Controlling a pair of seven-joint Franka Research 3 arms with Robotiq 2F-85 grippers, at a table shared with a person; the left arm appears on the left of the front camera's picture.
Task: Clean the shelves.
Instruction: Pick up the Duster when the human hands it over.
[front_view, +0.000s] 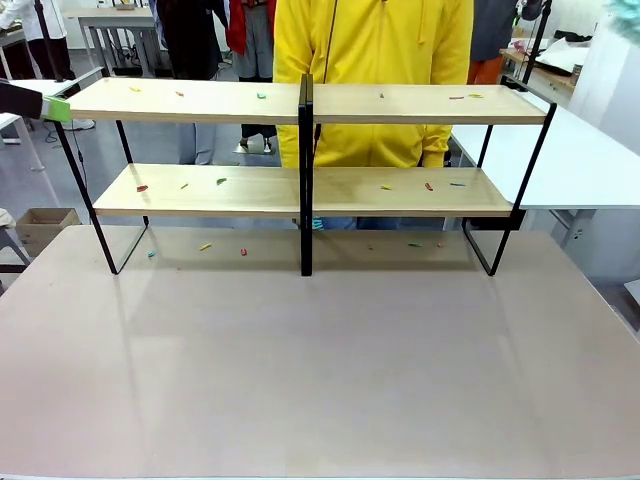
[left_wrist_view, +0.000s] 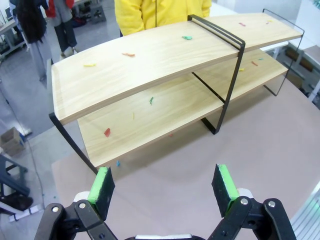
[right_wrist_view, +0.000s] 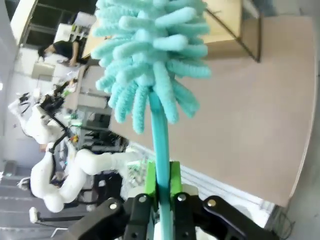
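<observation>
Across the table (front_view: 320, 380) from me the shelves (front_view: 200, 100) stretch wide, two long wooden boards on a thin black frame, and a person in a yellow hoodie (front_view: 370, 60) waits right behind them. Look at those boards: little coloured scraps (front_view: 261, 96) dotted along the top one, more on the lower one, and a few on the table underneath. That's the mess to shift, and nothing looks swept yet.

Right arm's got the tool. Its jaws are clenched tight on the teal handle of a fluffy duster (right_wrist_view: 150, 55), gripped low on the stick so the whole soft head is free to brush. It's hanging well back from the rack, with a corner of the frame off beyond the fluff.

Left arm now: its jaws are spread wide and hold nothing, green pads (left_wrist_view: 102, 182) apart. They hover off the left end of the shelves, up around the top board. My guess is it's parked there out of the sweep path, or ready to steady the frame.

Sensible next call: duster to the top board first, so the scraps fall downward.
</observation>
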